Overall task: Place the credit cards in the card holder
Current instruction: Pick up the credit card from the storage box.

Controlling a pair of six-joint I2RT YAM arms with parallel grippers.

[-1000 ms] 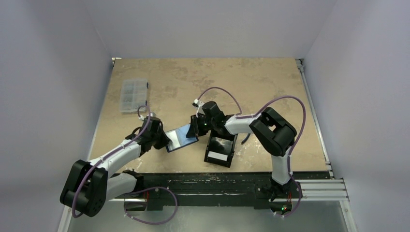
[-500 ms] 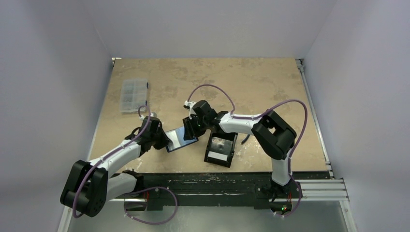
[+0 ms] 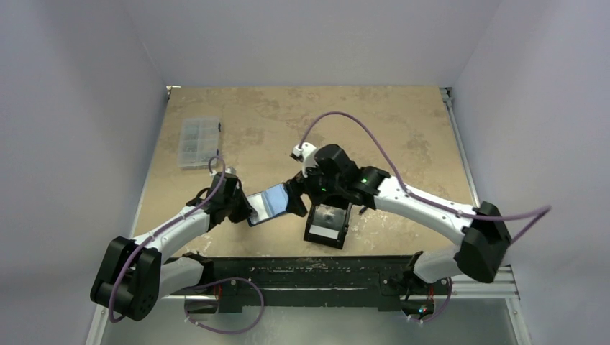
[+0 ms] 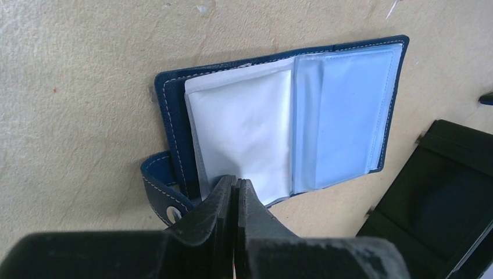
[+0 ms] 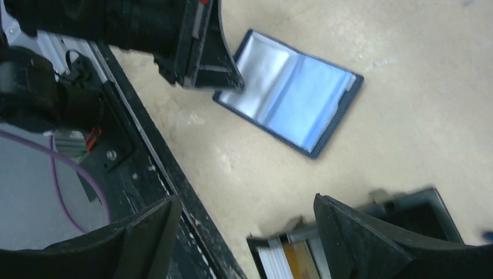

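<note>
- The small, flat navy-blue folding card holder (image 3: 272,201) is lying spread open on the mottled beige desk (image 3: 374,122), near the front edge and between the two arms.
- Its shiny, lighter blue inside is facing up, and the left wrist view is showing clear plastic sleeves across both halves.
- The pale snap button on its strap (image 4: 170,214) is sitting just beside the left arm's fingers.
- The left tool (image 4: 235,189) is closed, its two fingers almost together with only a slight gap.
- The fingertips are meeting the near edge of the holder's pale sleeve; whether a sleeve is nipped between them, I cannot tell.
- The right tool (image 5: 247,200) is standing wide open and holding nothing, hanging above bare desk between the holder and the tray.
- The black box-shaped tray (image 3: 344,223) is sitting just right of the holder, apart from it, with its white label toward the front.
- In the right wrist view, a white strip and an orange-yellow strip (image 5: 296,256) are showing at one end of the tray; what they are is unclear.
- The clear plastic compartment box (image 3: 198,141) is resting well apart, far back on the left.
</note>
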